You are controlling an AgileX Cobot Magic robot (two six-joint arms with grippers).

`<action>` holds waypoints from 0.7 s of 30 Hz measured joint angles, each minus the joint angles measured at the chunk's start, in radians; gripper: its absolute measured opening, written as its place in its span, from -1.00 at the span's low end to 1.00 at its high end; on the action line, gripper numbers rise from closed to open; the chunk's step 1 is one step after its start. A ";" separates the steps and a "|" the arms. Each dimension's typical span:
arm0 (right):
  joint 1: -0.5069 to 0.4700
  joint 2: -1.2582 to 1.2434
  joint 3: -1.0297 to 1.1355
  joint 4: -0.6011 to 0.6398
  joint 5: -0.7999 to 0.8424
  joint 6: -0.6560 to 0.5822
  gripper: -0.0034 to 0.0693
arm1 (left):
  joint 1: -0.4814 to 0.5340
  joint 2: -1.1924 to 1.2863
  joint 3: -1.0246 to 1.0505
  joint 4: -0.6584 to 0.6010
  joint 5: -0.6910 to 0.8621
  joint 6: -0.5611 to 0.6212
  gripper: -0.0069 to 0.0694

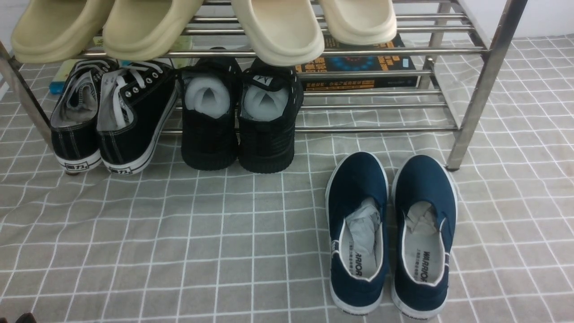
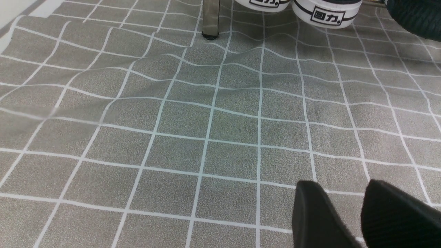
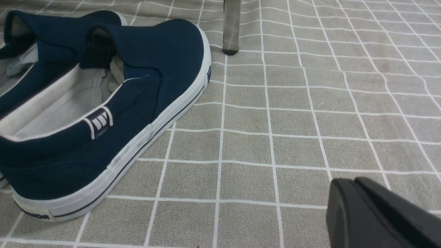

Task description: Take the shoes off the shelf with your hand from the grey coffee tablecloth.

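The shoes, a navy slip-on pair with white soles, stand side by side on the grey coffee tablecloth (image 1: 179, 233) in front of the shelf's right end: the left shoe (image 1: 358, 179) and the right shoe (image 1: 426, 184). The shelf (image 1: 475, 103) is a steel-tube rack behind them. In the right wrist view the nearer shoe (image 3: 165, 58) lies beside the shelf leg (image 3: 231, 27), and my right gripper (image 3: 355, 182) sits apart from it over bare cloth, shut on nothing. My left gripper (image 2: 341, 182) hovers open over empty cloth, near another shelf leg (image 2: 211, 17). Only the tip of my left gripper shows in the front view.
Black lace-up sneakers (image 1: 112, 121) and all-black shoes (image 1: 240, 134) stand on the lower tier at the left and middle. Beige slippers (image 1: 278, 31) fill the top tier. A dark book (image 1: 358, 63) lies at the lower tier's right. The sneakers' white heels face the left gripper.
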 joint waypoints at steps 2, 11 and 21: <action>0.000 0.000 0.000 0.000 0.000 0.000 -0.82 | 0.000 0.000 0.000 0.000 0.000 0.000 -0.19; 0.000 0.000 0.000 -0.001 0.000 0.000 -0.79 | 0.000 0.000 0.000 0.000 0.000 0.000 -0.19; 0.000 0.000 0.000 -0.001 0.000 -0.001 -0.76 | 0.000 0.000 0.000 0.000 0.000 0.000 -0.19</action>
